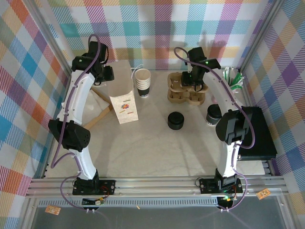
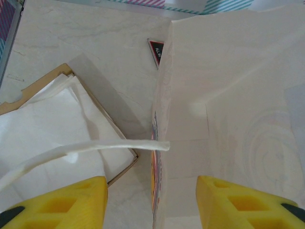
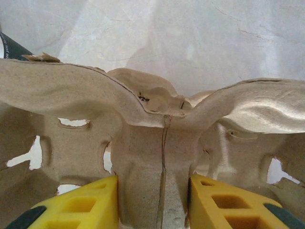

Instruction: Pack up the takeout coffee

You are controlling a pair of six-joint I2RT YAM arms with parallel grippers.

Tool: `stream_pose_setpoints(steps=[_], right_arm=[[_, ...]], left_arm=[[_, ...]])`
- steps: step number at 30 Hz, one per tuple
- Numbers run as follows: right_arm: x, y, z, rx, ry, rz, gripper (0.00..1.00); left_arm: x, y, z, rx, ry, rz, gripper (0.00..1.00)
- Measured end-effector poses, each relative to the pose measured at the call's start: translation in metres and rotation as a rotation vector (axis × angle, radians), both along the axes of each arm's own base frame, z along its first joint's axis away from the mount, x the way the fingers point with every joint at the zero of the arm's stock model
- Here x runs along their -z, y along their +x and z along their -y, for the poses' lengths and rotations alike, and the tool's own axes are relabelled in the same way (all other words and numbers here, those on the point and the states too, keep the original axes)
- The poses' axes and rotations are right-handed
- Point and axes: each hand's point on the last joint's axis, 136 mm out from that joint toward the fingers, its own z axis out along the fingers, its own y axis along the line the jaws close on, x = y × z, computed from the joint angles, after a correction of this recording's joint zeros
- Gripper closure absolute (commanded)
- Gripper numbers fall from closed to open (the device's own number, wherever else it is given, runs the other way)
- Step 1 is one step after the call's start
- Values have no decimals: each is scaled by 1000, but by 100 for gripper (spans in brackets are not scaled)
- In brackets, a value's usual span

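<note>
The lidded coffee cup [image 1: 214, 113] stood on the desk [image 1: 157, 148] just beside the right arm [image 1: 231, 129]. Farther back, the right hand [image 3: 152, 191] was clamped on the cardboard carrier's [image 3: 143, 100] middle ridge. The left hand [image 2: 151, 200] was half open, straddling the paper bag's [image 2: 238, 95] rim.

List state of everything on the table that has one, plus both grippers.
paper bag: upright, mouth open
takeout coffee: upright on the table, lid on, not yet packed
cup carrier: held up off the table, visible wells empty
cup stack: upright, nested, no lids
lid stack: stacked on the table
left gripper: open, astride the bag's rim
right gripper: shut on the cup carrier's centre post
</note>
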Motion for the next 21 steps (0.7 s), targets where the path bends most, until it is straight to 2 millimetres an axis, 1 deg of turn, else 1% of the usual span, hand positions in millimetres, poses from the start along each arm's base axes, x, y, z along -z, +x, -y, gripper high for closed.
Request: stream_pose_setpoints(steps=[4, 11, 18, 21], right_arm=[[1, 0, 0, -6, -4, -1, 61], [3, -2, 1, -8, -8, -8, 61], [4, -3, 1, -10, -10, -11, 61], [4, -3, 1, -12, -10, -10, 61]], left_arm=[[5, -1, 0, 3, 6, -22, 54], [9, -7, -1, 17, 21, -53, 65], [15, -7, -1, 22, 26, -72, 75], [16, -8, -1, 22, 28, -82, 77]])
